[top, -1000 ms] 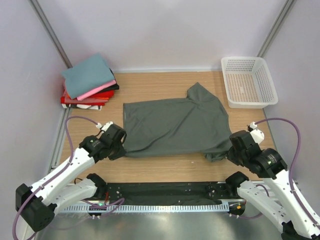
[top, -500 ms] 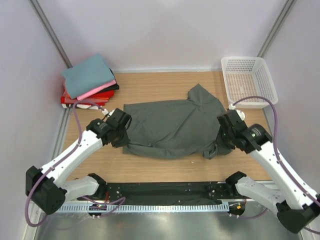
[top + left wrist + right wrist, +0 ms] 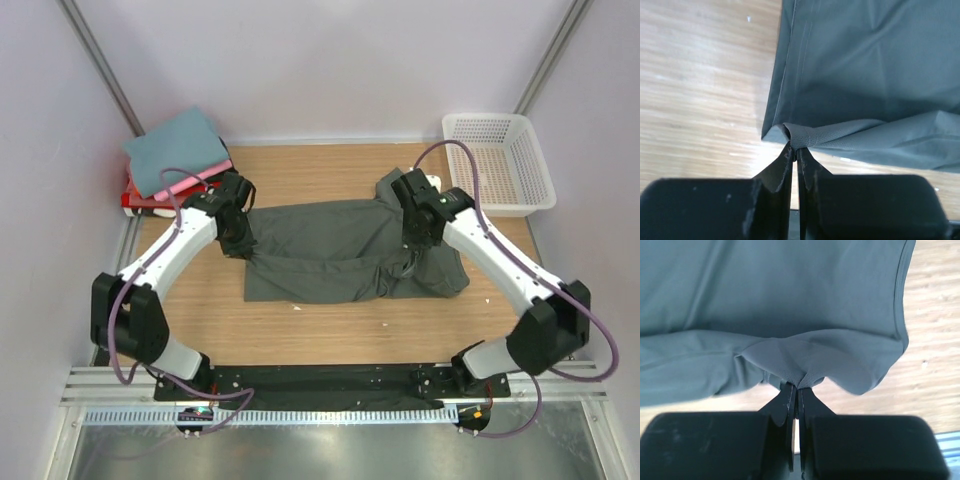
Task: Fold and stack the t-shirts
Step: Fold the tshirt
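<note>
A dark grey-green t-shirt (image 3: 330, 255) lies across the middle of the table, its near edge folded back over itself. My left gripper (image 3: 243, 247) is shut on the shirt's left hem corner (image 3: 796, 137), pinched at the fingertips. My right gripper (image 3: 412, 248) is shut on a bunch of the shirt's cloth (image 3: 799, 376) on the right side. In the back left corner sits a stack of folded t-shirts (image 3: 178, 160), teal-blue on top, then pink, black and red.
A white plastic lattice basket (image 3: 497, 162) stands at the back right of the wooden table (image 3: 330, 335). Grey walls close in the left, the back and the right. Both arms reach forward over the table, cables looping above them.
Both grippers have carried the shirt's near edge away from me toward the back, folding it over the rest. Both arms are stretched further out.
</note>
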You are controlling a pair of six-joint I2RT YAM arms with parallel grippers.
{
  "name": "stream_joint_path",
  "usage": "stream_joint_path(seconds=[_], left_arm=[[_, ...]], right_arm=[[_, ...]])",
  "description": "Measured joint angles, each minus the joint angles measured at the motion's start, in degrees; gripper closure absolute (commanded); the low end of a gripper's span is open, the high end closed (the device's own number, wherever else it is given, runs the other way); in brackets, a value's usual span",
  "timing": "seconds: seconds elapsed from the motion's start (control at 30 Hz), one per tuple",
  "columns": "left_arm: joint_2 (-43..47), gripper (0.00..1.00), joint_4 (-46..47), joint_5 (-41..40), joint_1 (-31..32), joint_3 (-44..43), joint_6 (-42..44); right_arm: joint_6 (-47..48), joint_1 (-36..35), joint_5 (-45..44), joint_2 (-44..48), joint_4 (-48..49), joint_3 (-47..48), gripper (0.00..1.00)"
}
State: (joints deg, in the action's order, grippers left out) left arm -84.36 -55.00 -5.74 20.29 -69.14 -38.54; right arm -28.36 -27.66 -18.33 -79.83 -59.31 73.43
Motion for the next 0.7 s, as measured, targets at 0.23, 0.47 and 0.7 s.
stream_joint_path(seconds=[0.23, 0.47, 0.7], left_arm=[[-13.3, 0.41, 0.3, 0.3, -3.1, -8.7, 3.7], [-13.1, 0.27, 0.5, -0.2, -3.2, -9.6, 3.2], [5.5, 0.27, 4.3, 1.1, -1.9, 7.4, -0.8]], right_arm=[[3.3, 7.8, -3.4, -14.0, 5.0, 3.9, 0.12], [4.0, 12.0, -9.8, -18.7, 5.8, 7.5, 0.01], [0.6, 12.1, -2.9, 2.3, 10.2, -7.8, 0.05]])
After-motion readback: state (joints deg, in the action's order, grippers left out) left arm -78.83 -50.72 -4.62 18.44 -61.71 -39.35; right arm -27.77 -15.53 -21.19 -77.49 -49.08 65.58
